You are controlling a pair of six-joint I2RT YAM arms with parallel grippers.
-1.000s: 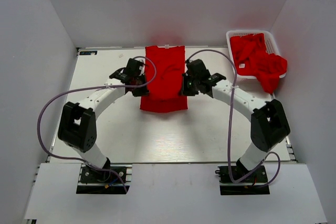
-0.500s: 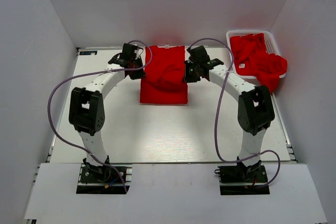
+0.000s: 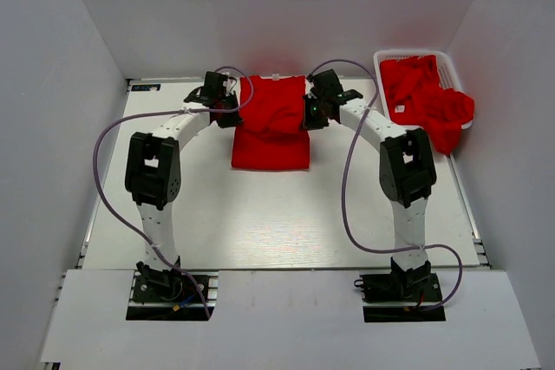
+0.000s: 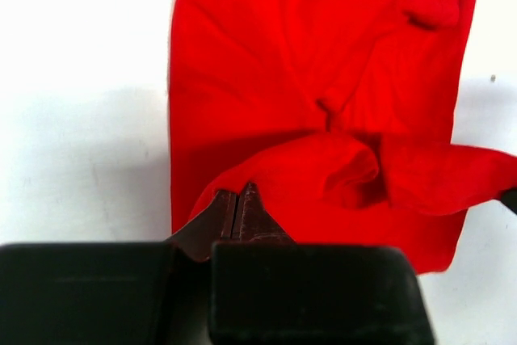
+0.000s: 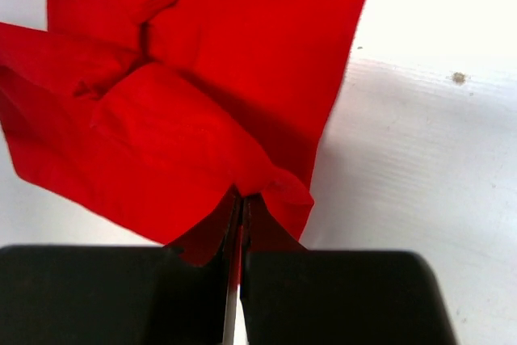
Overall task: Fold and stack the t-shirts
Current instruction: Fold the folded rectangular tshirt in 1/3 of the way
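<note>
two t-shirt (image 3: 270, 136) edges pinched, left claw (image 4: 237, 199), right claw (image 5: 241, 199), white table (image 3: 260, 214) around

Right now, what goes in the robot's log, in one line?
step: folding t-shirt | left gripper: shut on t-shirt | right gripper: shut on t-shirt | basket: more t-shirts waiting

High view from the near edge; two close wrist views down onto one t-shirt (image 3: 270, 132)
</note>
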